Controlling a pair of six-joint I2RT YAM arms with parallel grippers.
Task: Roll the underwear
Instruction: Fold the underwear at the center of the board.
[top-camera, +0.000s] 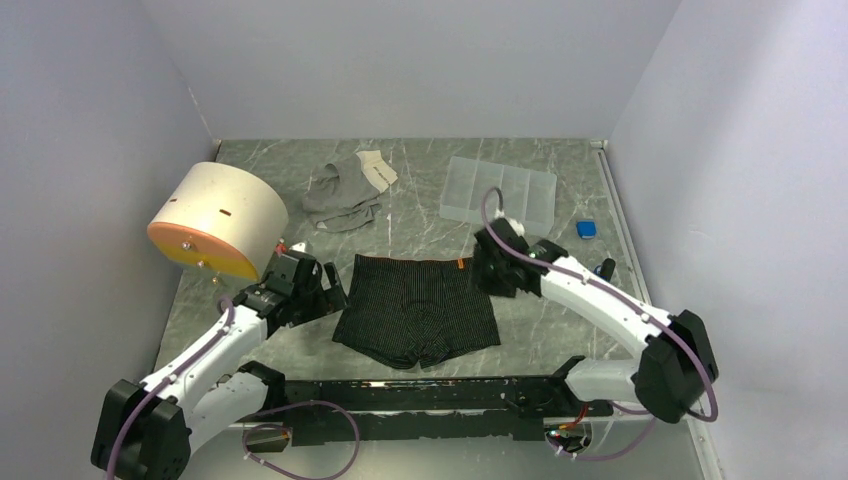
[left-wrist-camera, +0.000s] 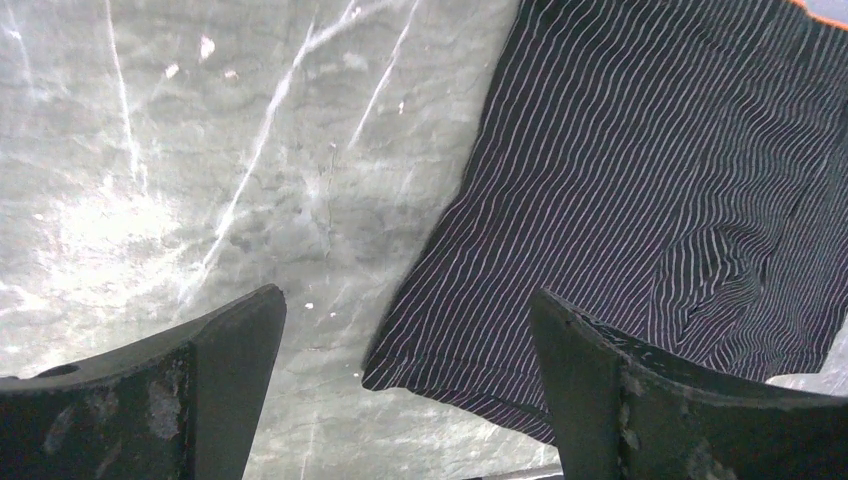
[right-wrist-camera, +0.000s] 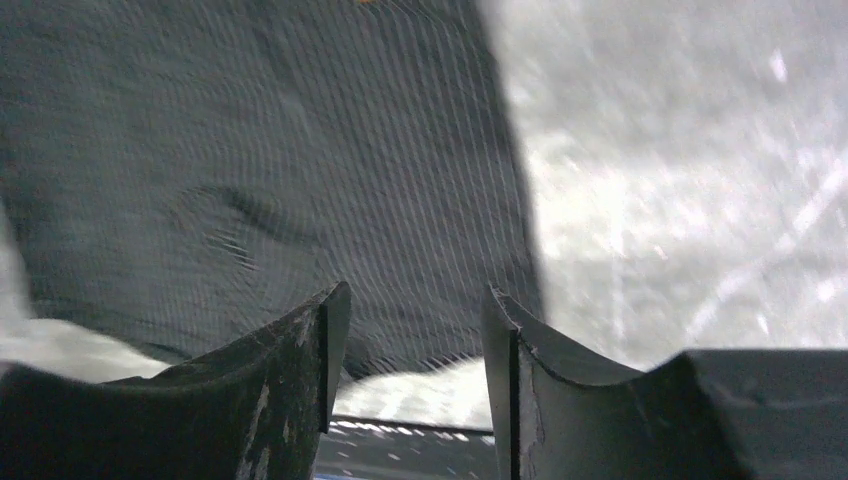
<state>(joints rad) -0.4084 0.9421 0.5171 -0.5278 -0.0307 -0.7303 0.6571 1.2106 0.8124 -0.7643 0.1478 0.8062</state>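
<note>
Mid-table, between the 2 arms, underwear lies flat, unrolled. Top cam alone shows grey socks & clear box behind. Wrist cams show gaps: left gripper fingers wide apart, right gripper fingers apart, nothing clamped

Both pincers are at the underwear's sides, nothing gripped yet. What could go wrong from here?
Left pincer straddles the underwear's edge, half over bare table: it might catch only the hem. Right pincer stands less widely open, so uneven grips could skew the roll.
</note>
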